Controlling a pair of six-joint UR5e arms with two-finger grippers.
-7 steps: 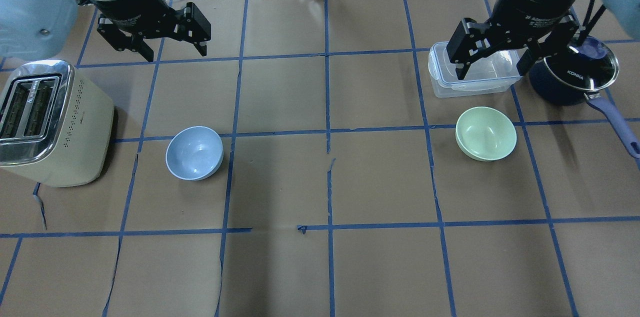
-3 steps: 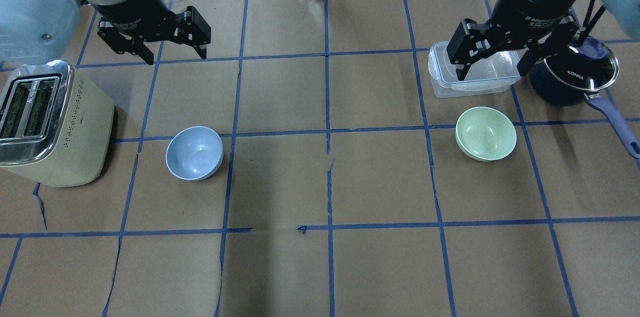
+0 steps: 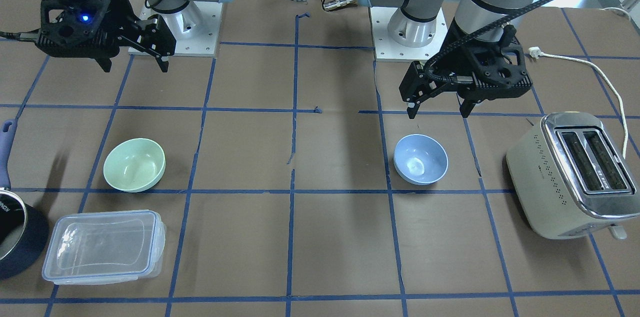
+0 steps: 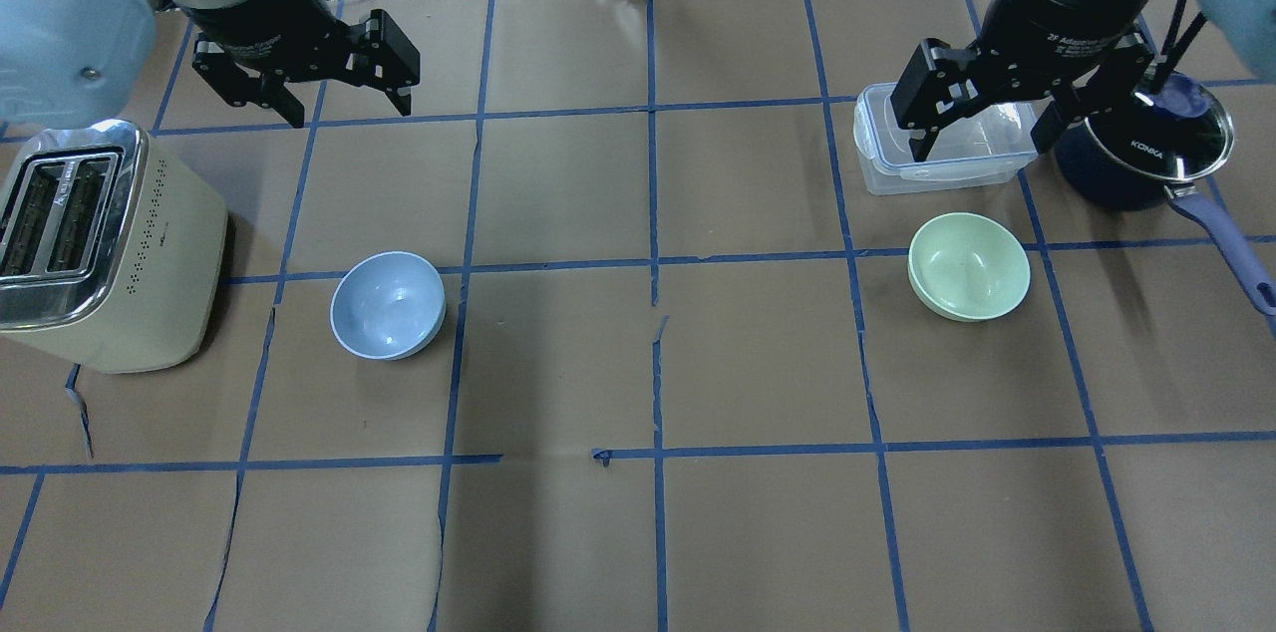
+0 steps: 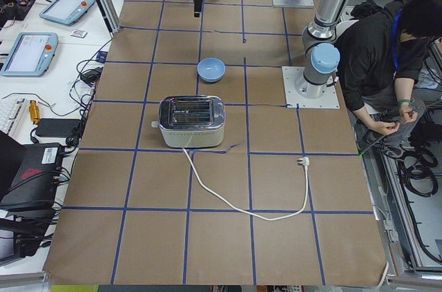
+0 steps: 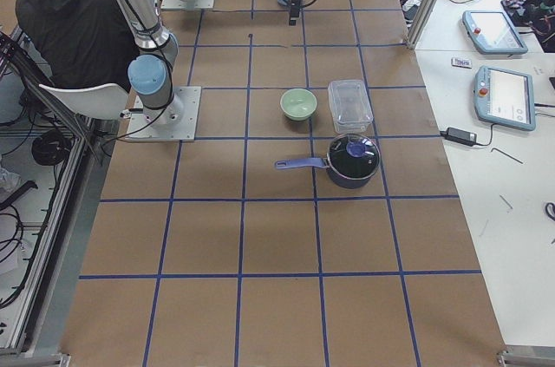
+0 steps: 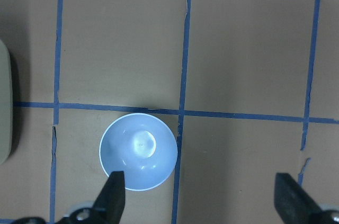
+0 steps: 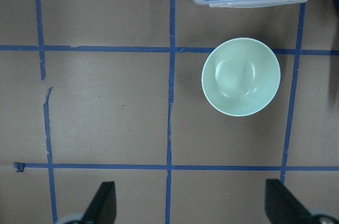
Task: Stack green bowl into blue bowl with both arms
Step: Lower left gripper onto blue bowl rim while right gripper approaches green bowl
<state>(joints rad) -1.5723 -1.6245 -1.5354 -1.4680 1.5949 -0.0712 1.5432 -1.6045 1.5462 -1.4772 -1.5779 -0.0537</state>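
The blue bowl (image 4: 388, 304) sits upright on the table's left half and shows in the front view (image 3: 420, 159) and the left wrist view (image 7: 138, 151). The green bowl (image 4: 968, 266) sits upright on the right half and shows in the front view (image 3: 134, 165) and the right wrist view (image 8: 241, 76). My left gripper (image 4: 351, 111) hangs open and empty high above the table, beyond the blue bowl. My right gripper (image 4: 982, 146) hangs open and empty high above the table, near the green bowl. The two bowls stand far apart.
A cream toaster (image 4: 100, 243) stands left of the blue bowl, its cord (image 3: 590, 64) trailing back. A clear lidded container (image 4: 887, 163) and a dark blue lidded pot (image 4: 1146, 154) with a long handle stand just beyond the green bowl. A person (image 5: 383, 50) sits behind the robot.
My left gripper has not moved. The right gripper and both bowls have stayed in place.
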